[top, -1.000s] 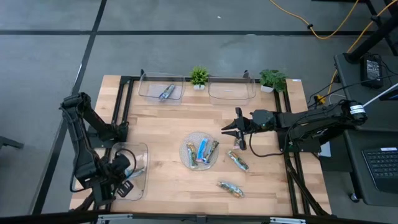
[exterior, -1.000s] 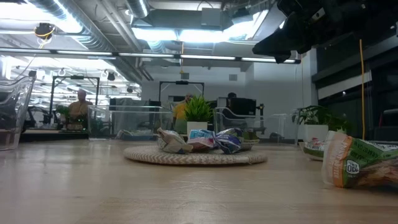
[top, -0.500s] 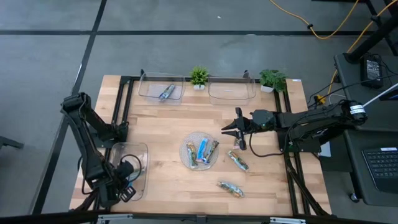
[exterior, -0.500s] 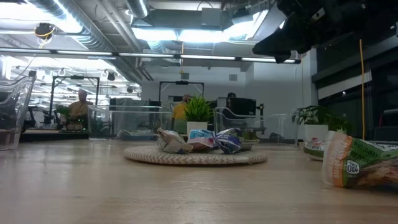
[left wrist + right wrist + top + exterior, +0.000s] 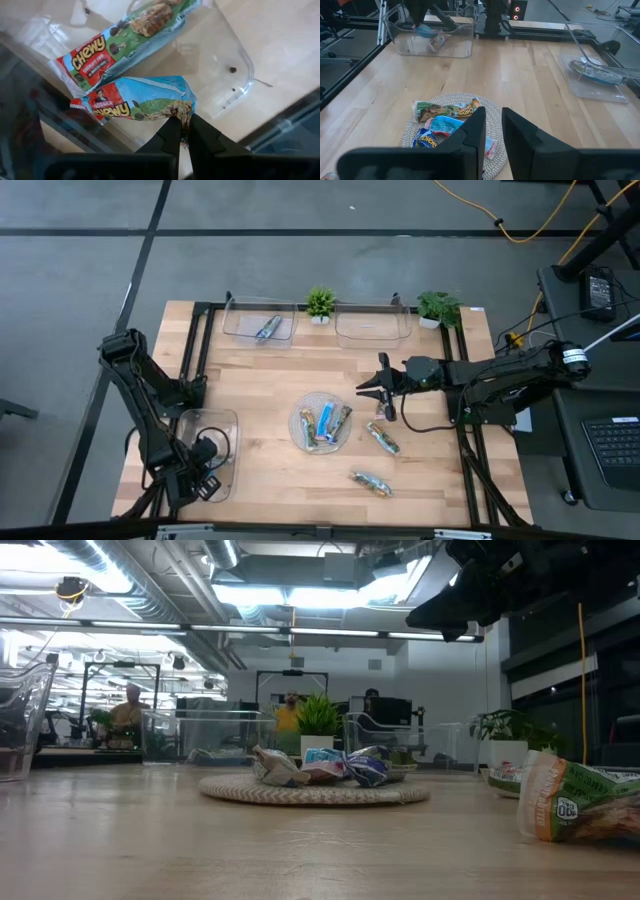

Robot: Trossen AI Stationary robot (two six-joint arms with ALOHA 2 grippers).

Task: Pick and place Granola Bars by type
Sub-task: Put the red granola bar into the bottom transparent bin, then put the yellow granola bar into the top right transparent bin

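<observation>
My left gripper [image 5: 182,131] points down into the clear tray [image 5: 226,420] at the table's near left and is shut on a red-and-blue granola bar [image 5: 140,102]. A red-and-green bar [image 5: 130,40] lies flat on that tray's floor beside it. Several bars [image 5: 323,423] lie on the round woven plate [image 5: 297,412] at the table's middle. Two green bars [image 5: 382,438] [image 5: 370,482] lie flat on the wood to the plate's right. My right gripper [image 5: 492,132] hovers above the table just beyond the plate, its fingers a narrow gap apart with nothing between them. My left gripper pinches the bar's crimped end [image 5: 181,111], the end away from the red printing, between its two fingers. The fingers come from above, pointing steeply down, inside the tray. The bar stretches away from the fingers over the tray floor; whether it rests on the floor I cannot tell.
Two more clear trays stand at the far edge: the left one [image 5: 236,332] holds a blue bar [image 5: 268,328], the right one [image 5: 372,326] shows none. Two small potted plants [image 5: 320,303] [image 5: 438,307] stand beside them. Bare wood lies between the plate and the left tray.
My left gripper has sunk into the near-left tray with the red-and-blue bar, tipping more steeply downward, and has stayed shut on it.
</observation>
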